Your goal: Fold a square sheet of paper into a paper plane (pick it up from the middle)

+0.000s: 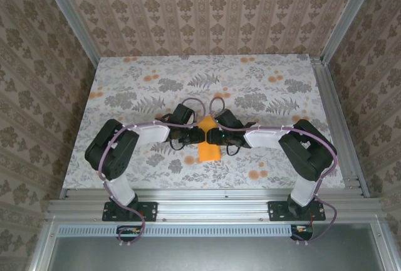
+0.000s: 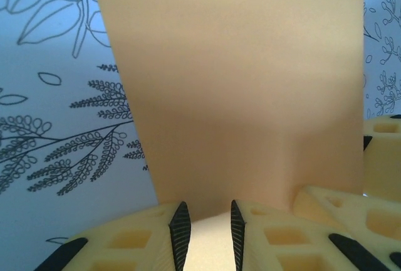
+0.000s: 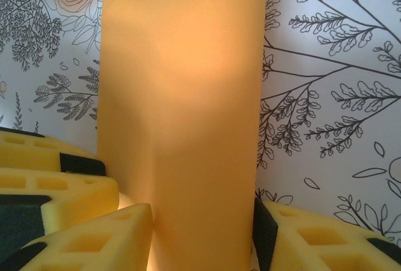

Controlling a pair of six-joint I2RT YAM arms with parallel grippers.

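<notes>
The square sheet of paper is no longer a square. It shows as a narrow, upright orange strip with long straight sides and a tapering far end, so by the look of it at least one lengthwise fold is in. It lies directly between the two claws, which face each other across it at the middle of the surface. Its near end sticks out toward the arm bases and its far end runs on beyond the fingertips. At the left claw, the strip comes down right to the fingertips. A paler bit of paper sits in the slim gap between the two dark pads, but whether they are clenched on it or just short of it cannot be told. At the right claw, the jaws stand wider. The strip spans the whole space between them with its long edges at or against the fingers, and whether it is squeezed or only bracketed cannot be told either. Each wrist view also catches the other claw's yellow fingers just beside the paper. As a judgement, the task is in its early-to-middle stretch. The narrowing is begun, and a slanted corner shows at the far end, but no wings are visible, so the rest of the shaping remains to be done.
</notes>
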